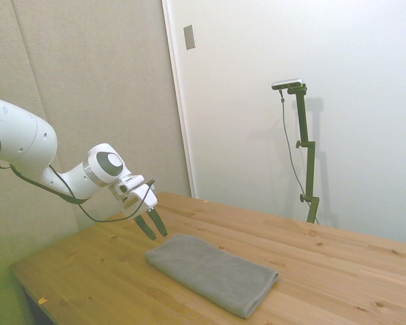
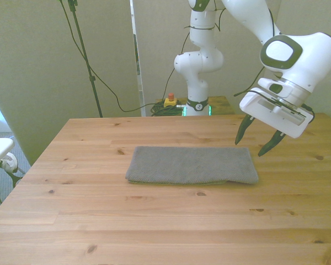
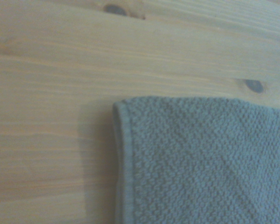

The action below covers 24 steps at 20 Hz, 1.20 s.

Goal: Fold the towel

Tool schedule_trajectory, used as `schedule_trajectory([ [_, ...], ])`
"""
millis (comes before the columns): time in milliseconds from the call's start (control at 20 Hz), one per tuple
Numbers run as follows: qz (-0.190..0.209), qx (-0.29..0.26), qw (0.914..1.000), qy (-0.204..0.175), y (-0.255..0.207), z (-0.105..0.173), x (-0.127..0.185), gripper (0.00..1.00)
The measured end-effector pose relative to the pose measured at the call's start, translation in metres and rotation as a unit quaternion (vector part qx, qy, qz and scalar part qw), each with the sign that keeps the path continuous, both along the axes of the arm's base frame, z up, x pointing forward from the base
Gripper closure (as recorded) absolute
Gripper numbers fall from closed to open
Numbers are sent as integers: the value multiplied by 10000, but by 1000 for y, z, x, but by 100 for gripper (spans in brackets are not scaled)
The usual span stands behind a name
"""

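The room was plain: pale walls and a bare wooden worktop point(image 2: 165, 221). Going across the front view from its left, the towel point(image 2: 192, 164) lay flat as a long grey oblong near the middle of the worktop, one short end toward the front view's right. My claw point(image 2: 257, 142) hung just above and behind that end, fingers apart, holding nothing. The wrist view showed the towel's hemmed corner point(image 3: 123, 116) close below, square to the grain. In my judgement, the grasp should take that short edge at the hem, pinching its full thickness, then lift low and carry it across so the edges met evenly.
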State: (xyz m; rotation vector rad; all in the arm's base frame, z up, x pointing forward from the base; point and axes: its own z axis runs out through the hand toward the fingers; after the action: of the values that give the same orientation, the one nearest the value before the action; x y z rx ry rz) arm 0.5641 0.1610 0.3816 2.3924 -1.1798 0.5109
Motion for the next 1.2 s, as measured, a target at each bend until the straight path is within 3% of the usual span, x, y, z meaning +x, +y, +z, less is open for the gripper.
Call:
schedule_trajectory([
  [500, 17, -437, 9990, 83, 14, -33, 17, 0],
  [1100, -120, -476, 9988, 76, -23, -44, 16, 0],
  [1150, -133, -461, 9988, 69, -28, -44, 15, 100],
  [1200, -137, -437, 9989, 54, -32, -43, 14, 100],
])
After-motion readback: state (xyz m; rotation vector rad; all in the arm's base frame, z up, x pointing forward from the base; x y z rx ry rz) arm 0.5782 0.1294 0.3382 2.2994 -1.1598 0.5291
